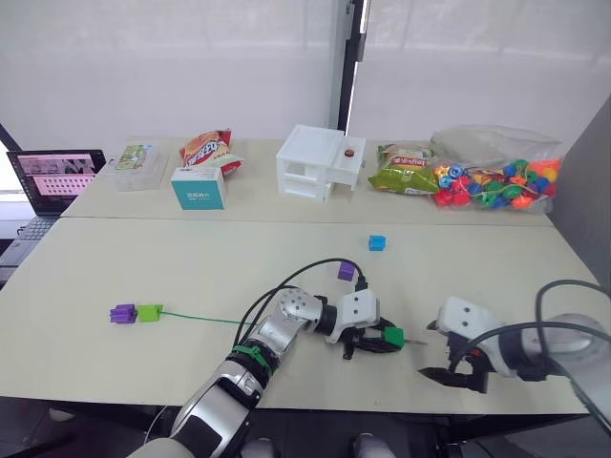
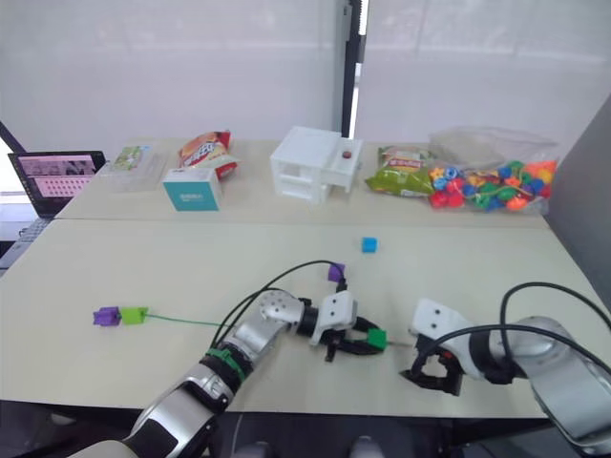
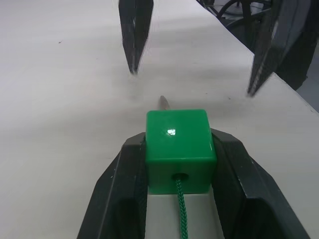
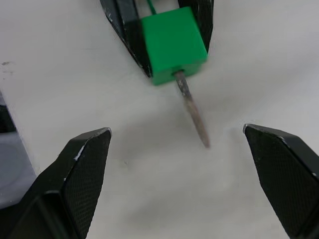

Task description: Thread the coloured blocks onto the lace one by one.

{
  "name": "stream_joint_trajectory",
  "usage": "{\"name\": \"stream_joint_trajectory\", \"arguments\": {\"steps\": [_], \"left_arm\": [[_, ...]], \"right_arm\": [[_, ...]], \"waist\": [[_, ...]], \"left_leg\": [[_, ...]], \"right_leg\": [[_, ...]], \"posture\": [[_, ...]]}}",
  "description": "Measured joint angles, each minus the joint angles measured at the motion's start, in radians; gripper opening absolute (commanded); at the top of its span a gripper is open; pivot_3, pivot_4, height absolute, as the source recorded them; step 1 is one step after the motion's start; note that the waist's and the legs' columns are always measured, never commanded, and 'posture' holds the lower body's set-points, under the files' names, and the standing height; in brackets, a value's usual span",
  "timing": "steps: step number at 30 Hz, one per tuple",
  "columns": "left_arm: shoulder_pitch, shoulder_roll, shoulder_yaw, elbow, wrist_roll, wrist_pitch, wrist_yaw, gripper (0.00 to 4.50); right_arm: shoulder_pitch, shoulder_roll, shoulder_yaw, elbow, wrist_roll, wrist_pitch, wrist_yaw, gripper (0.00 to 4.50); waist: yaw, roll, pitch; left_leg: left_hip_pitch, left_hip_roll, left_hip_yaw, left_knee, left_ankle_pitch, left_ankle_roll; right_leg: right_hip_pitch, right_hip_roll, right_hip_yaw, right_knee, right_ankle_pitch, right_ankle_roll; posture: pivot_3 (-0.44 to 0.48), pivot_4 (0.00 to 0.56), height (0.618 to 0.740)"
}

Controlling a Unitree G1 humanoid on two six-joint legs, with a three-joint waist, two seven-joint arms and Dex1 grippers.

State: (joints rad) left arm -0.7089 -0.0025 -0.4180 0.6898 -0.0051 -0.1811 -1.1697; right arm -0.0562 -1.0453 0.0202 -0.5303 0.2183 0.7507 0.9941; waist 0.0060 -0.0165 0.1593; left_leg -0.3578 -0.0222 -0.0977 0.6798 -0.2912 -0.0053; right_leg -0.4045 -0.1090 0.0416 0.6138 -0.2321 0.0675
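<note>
Near the table (image 1: 115,267) front, our left gripper (image 3: 180,164) clamps the green block (image 3: 180,142); right gripper (image 4: 192,164) fingers spread, may miss the lace tip (image 4: 193,114), letting the block slip back.

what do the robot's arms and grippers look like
Both arms are silver-grey metal with white housings at the wrists. The left arm wears a green band, and black cables loop over both arms. The left gripper and the right gripper each have two black fingers; the right one's fingers taper to points and carry a fine cross-hatched texture on the pads.
</note>
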Motion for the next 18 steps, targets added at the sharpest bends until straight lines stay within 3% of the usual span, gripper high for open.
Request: {"name": "stream_joint_trajectory", "arguments": {"steps": [3,6,15,17,18], "left_arm": [[0.0,0.001,0.0,0.001,0.007,-0.013,0.003,1.19],[0.001,0.004,0.0,-0.001,0.008,-0.016,0.003,1.19],[0.008,0.012,0.001,-0.016,0.007,-0.007,0.01,1.19],[0.011,0.019,0.008,-0.026,0.002,0.017,0.013,1.19],[0.012,0.026,0.022,-0.03,0.002,0.028,0.022,1.19]], "right_arm": [[-0.087,0.004,0.058,0.072,-0.022,-0.023,-0.004,4.5],[-0.144,0.004,0.127,0.135,-0.05,-0.06,0.016,3.69],[-0.223,0.019,0.2,0.203,-0.051,-0.072,0.078,0.58],[-0.228,0.016,0.209,0.207,-0.052,-0.089,0.096,0.03],[-0.231,0.013,0.216,0.208,-0.055,-0.102,0.105,0.0]], "waist": [[0.0,0.0,0.0],[0.0,0.0,0.0],[-0.004,0.0,0.0],[-0.006,0.0,0.0],[-0.007,0.0,0.0]], "left_leg": [[0.0,0.0,0.0,0.0,0.0,0.0],[0.0,0.0,0.0,0.0,0.0,0.0],[0.0,0.0,0.0,0.0,0.0,0.0],[0.0,0.0,0.0,0.0,0.0,0.0],[0.001,0.0,-0.001,0.0,0.0,0.0]], "right_leg": [[0.0,0.0,0.0,0.0,0.0,0.0],[0.0,0.0,0.0,0.0,0.0,0.0],[0.0,0.0,0.0,0.0,0.0,0.0],[0.0,0.0,0.0,0.001,0.0,0.0],[0.0,0.0,0.0,0.001,0.0,0.0]], "posture": [[0.0,0.15,0.74],[0.0,0.15,0.74],[0.0,0.15,0.74],[0.0,0.15,0.74],[0.0,0.15,0.74]]}}
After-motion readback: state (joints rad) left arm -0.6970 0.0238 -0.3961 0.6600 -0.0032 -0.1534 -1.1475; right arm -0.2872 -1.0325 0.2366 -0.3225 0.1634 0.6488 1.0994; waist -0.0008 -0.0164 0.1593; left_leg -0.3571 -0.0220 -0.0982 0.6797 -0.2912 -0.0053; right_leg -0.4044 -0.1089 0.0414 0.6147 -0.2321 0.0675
